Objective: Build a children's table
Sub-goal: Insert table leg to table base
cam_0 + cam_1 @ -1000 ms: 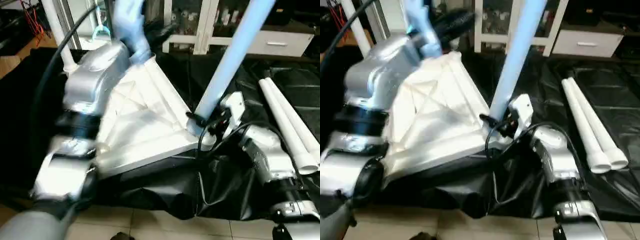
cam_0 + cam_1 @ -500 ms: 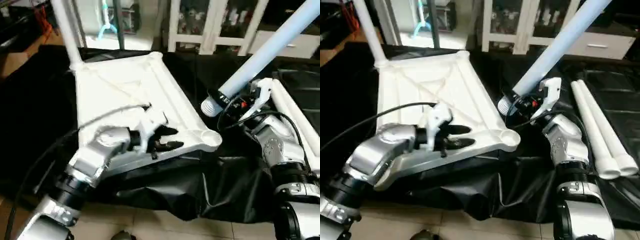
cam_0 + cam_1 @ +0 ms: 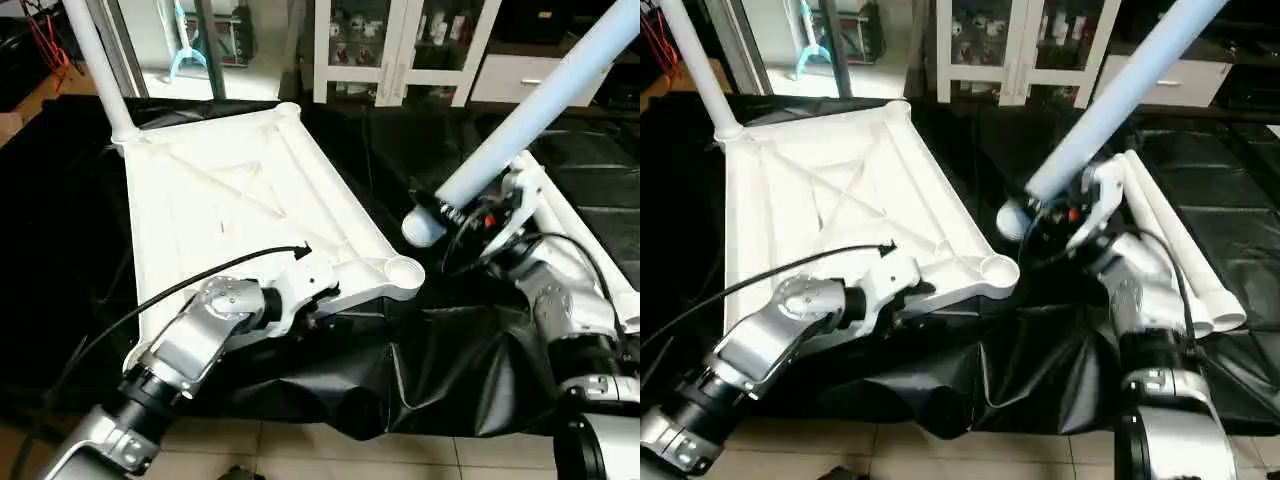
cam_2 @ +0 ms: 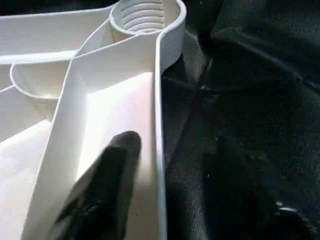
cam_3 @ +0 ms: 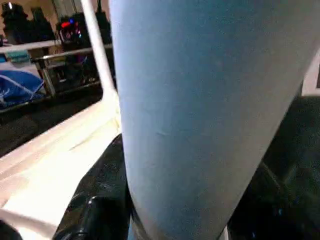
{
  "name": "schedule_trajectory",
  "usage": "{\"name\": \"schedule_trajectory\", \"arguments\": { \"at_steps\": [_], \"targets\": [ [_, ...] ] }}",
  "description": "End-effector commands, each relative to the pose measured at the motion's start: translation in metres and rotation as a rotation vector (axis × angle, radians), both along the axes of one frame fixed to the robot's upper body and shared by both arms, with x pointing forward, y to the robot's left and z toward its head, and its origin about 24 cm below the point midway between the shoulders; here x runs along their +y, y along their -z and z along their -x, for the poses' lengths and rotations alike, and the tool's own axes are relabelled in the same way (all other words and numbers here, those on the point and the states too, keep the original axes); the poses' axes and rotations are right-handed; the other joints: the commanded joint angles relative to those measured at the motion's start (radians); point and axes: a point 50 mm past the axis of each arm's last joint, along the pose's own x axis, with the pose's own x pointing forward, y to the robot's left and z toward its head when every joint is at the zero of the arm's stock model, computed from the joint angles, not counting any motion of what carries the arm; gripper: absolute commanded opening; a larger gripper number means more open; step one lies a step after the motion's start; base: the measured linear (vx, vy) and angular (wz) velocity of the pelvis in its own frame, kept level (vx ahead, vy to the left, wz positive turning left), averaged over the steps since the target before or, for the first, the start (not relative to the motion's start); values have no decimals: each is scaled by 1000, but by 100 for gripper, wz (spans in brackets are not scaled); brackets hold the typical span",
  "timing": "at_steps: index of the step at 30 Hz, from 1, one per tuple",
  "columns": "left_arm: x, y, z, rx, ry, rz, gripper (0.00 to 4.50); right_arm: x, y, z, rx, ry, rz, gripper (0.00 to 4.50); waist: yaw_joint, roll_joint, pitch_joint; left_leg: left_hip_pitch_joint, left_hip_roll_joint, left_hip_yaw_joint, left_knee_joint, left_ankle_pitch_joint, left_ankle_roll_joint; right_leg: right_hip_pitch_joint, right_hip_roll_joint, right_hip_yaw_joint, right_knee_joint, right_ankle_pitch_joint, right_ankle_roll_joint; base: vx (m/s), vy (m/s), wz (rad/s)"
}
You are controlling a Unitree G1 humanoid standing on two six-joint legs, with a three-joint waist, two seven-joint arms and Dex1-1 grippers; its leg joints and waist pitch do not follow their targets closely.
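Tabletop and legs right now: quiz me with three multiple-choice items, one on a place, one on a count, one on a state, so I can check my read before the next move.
1. Where is the left gripper?
A. At the tabletop's near edge, beside the empty corner socket
B. On the loose legs
C. At the far corner with the standing leg

2. How many loose legs lie on the black sheet at the robot's right?
A. None
B. Two
C. Four

3. What state is the leg in the right gripper in?
A. Seated upright in a socket
B. Lying flat on the sheet
C. Held tilted, its end just off the near socket

Key: 1 A, its finger lies inside the tabletop rim near the socket. 2 B, the pair lies side by side. 3 C, the held leg slants, not yet seated.
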Motion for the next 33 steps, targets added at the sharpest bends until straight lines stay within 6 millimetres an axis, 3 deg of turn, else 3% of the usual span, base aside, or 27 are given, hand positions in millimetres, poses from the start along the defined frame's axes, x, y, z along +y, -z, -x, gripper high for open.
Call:
{"name": "schedule_trajectory", "arguments": {
  "at_steps": [1,14,21,30,33],
  "targets": [
    [6,5,4,26,-7,-35,255,0,-7,0,-28,-14,20,188,-1,-17,-67,34,1,6,-48,29,145,53,-45,24,-65,370,-285,0,0,0],
    [18,8,7,24,-73,-37,145,5,-3,4,-17,-52,17,188,-2,-23,-67,35,0,8,-47,55,161,54,-44,26,-63,398,-279,0,0,0],
    [26,11,6,22,-107,-46,93,8,2,15,3,-131,6,188,-2,-31,-64,36,2,9,-52,21,147,54,-47,28,-70,335,-270,0,0,0],
    [26,18,10,17,-93,-84,10,8,10,26,44,-191,-5,188,-2,-28,-64,35,1,8,-52,18,141,53,-46,29,-72,328,-264,0,0,0],
    [24,19,11,16,-84,-89,2,9,15,29,67,-209,0,188,0,-28,-65,37,2,8,-53,13,136,52,-48,29,-73,314,-266,0,0,0]
  ]
}}
